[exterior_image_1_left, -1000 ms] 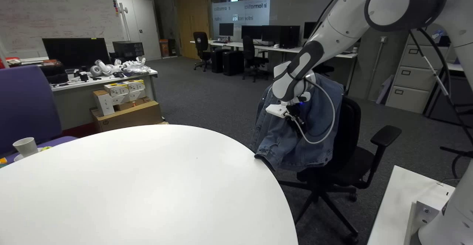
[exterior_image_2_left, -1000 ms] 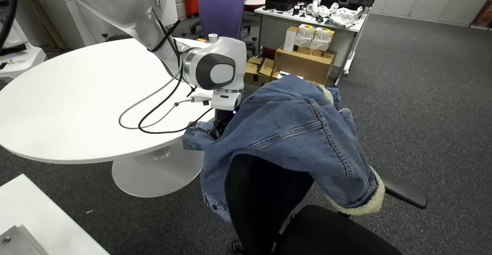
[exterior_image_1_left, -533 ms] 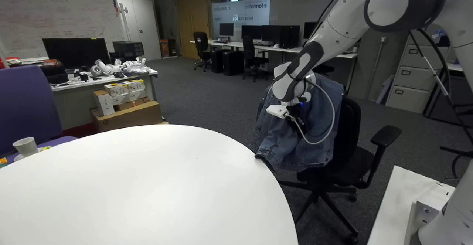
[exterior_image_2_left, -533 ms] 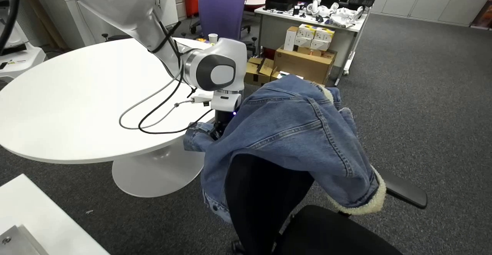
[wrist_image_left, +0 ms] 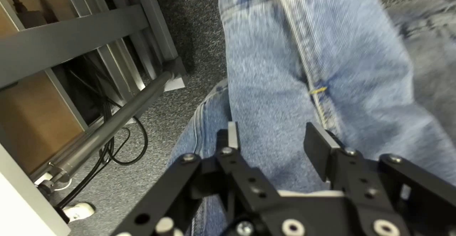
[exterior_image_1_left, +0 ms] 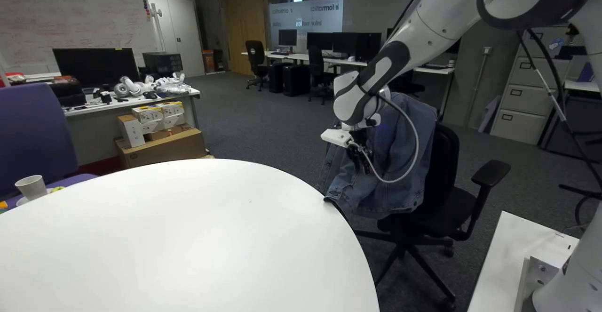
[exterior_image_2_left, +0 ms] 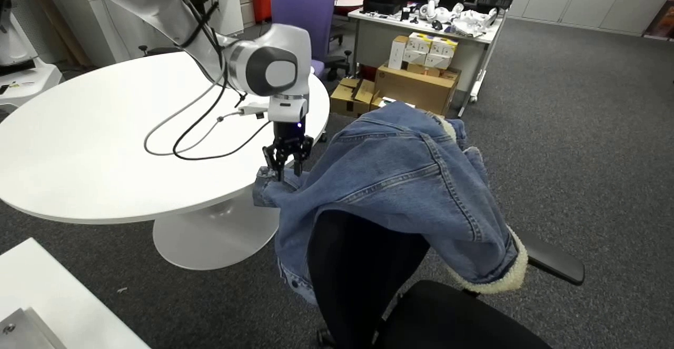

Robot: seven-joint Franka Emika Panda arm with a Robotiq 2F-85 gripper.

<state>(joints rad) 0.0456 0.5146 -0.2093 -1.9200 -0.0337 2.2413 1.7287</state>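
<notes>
Filling the foreground of an exterior view, the round white table (exterior_image_1_left: 188, 236) is the largest thing about. Next comes the white-topped desk (exterior_image_2_left: 371, 38), farther back. A pale filing cabinet (exterior_image_1_left: 519, 100) stands in the background, its visible drawers closed, so I cannot tell what they hold. Beside the table, a black office chair (exterior_image_2_left: 363, 270) carries the denim jacket (exterior_image_2_left: 400, 180), which is draped over its back; in both exterior views a sleeve (exterior_image_2_left: 271, 191) stretches to the table's edge, while pale fleece (exterior_image_2_left: 503, 283) lines another edge of the garment. By the desk sits a big brown cardboard box (exterior_image_2_left: 413, 88). An open carton (exterior_image_2_left: 352, 96) stands just beside it, its flaps parted and its inside too small to make out. The gripper (wrist_image_left: 274, 136) points down over the sleeve, its fingers (wrist_image_left: 316, 154) well parted, with denim showing across the gap in the wrist view; whether the tips touch the cloth, I cannot tell. Smaller are the white-and-yellow boxes (exterior_image_2_left: 434, 49) stacked on the cardboard box; what they contain is hidden. Smallest is a pale cup (exterior_image_1_left: 32, 187) by the table's rim, seen in an exterior view; I cannot tell what is in it.
</notes>
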